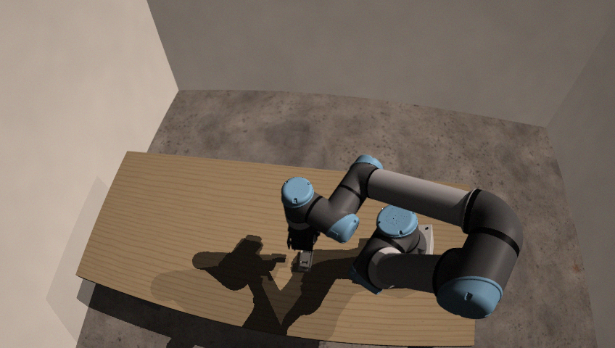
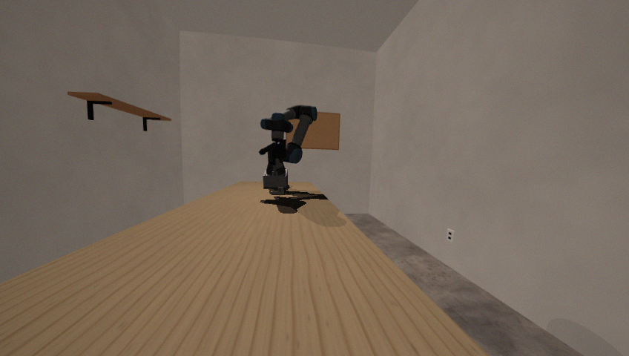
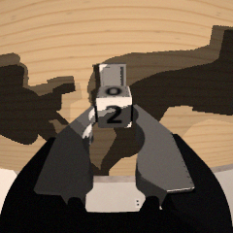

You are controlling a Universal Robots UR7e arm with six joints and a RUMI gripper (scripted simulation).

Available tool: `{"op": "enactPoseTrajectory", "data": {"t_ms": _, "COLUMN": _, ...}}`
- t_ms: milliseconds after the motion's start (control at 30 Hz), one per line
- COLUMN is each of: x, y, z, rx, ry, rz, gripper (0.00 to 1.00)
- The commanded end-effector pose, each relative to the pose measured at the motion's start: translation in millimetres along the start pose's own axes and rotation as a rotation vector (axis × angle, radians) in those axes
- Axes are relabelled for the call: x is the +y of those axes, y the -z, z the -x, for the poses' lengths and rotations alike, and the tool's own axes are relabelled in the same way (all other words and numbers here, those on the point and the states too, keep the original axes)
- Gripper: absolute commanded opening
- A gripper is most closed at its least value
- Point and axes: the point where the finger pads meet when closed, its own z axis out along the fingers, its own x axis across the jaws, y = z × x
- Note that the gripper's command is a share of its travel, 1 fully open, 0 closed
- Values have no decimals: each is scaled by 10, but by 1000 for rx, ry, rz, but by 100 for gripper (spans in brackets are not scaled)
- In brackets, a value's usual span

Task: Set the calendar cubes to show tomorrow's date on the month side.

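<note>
The tool (image 3: 115, 118) hangs above the worktop (image 1: 172, 206) with a white number cube (image 3: 115, 108) pinched between its fingers, so nothing else fits between them. Right beyond the cube sits the grey calendar tray (image 3: 113, 75), the one obstacle ahead of the tool, seen from the top as a small block (image 1: 303, 260) just beside the wrist. On the arm's side the folded elbow (image 1: 474, 258) and base (image 1: 425, 235) crowd the worktop's edge, while the long stretch of wood away from them lies open.
</note>
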Motion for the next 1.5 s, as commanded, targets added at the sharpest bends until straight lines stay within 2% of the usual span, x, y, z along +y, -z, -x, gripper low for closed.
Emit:
{"op": "enactPoseTrajectory", "data": {"t_ms": 0, "x": -1, "y": 3, "z": 3, "rx": -1, "ry": -1, "rz": 0, "gripper": 11}}
{"op": "enactPoseTrajectory", "data": {"t_ms": 333, "x": 0, "y": -6, "z": 3, "rx": -1, "ry": -1, "rz": -1, "gripper": 11}}
{"op": "enactPoseTrajectory", "data": {"t_ms": 600, "x": 2, "y": -96, "z": 6, "rx": 0, "ry": -1, "rz": -1, "gripper": 11}}
{"op": "enactPoseTrajectory", "data": {"t_ms": 1100, "x": 14, "y": -553, "z": 18, "rx": 0, "ry": -1, "rz": -1, "gripper": 11}}
{"op": "enactPoseTrajectory", "data": {"t_ms": 1467, "x": 16, "y": -646, "z": 21, "rx": 0, "ry": -1, "rz": -1, "gripper": 11}}
